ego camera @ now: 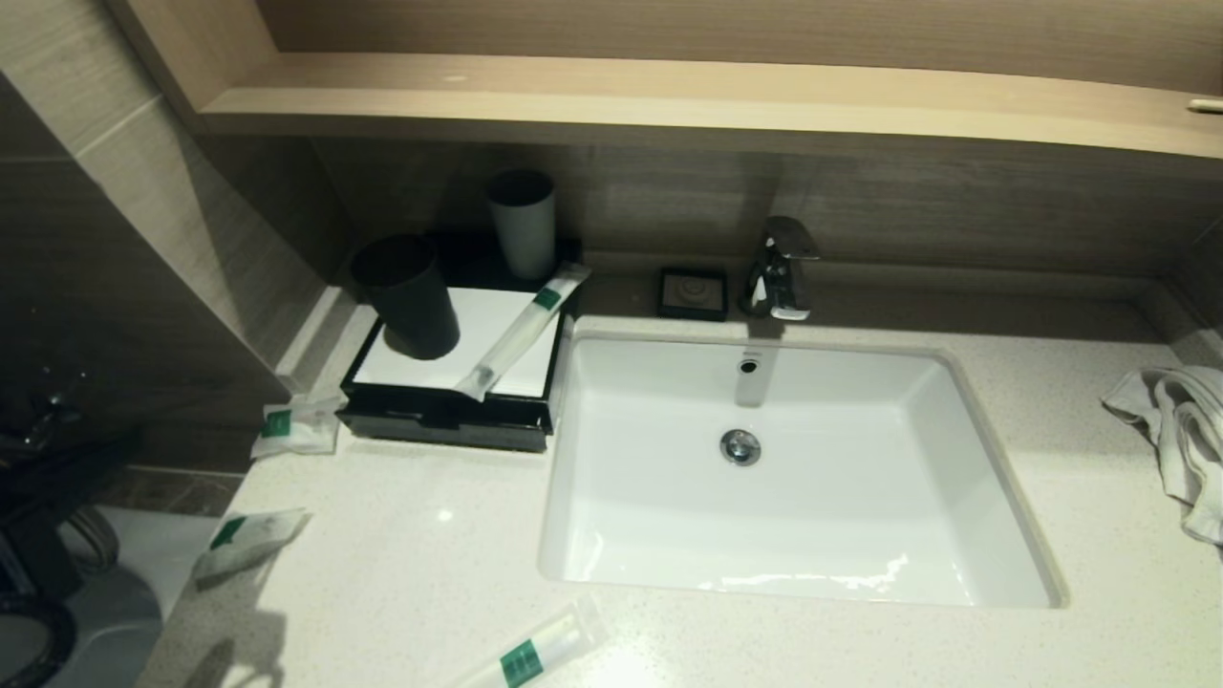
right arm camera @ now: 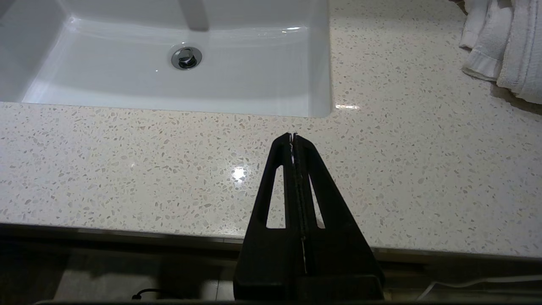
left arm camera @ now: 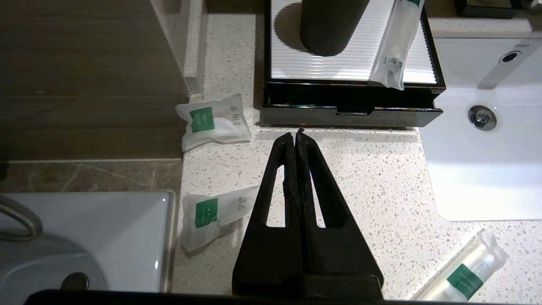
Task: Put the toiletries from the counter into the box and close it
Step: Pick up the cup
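The black box [ego camera: 444,417] [left arm camera: 351,114] stands at the back left of the counter [ego camera: 430,573], its front drawer a little way out. One long tube [ego camera: 521,330] [left arm camera: 398,46] lies across its white top. A short sachet [ego camera: 298,428] [left arm camera: 211,122] rests left of the box, another sachet [ego camera: 250,537] [left arm camera: 211,214] overhangs the counter's left edge, and a second tube [ego camera: 535,655] [left arm camera: 465,269] lies at the front edge. My left gripper [left arm camera: 295,134] hovers shut and empty high up near the counter's left end. My right gripper [right arm camera: 292,136] is shut over the front counter, in front of the basin.
A dark cup [ego camera: 406,296] [left arm camera: 330,25] stands on the box and a grey cup [ego camera: 524,225] behind it. The white basin [ego camera: 793,478], tap [ego camera: 782,268], soap dish [ego camera: 693,291] and towel [ego camera: 1180,430] [right arm camera: 504,42] lie to the right. A wooden shelf [ego camera: 669,96] overhangs.
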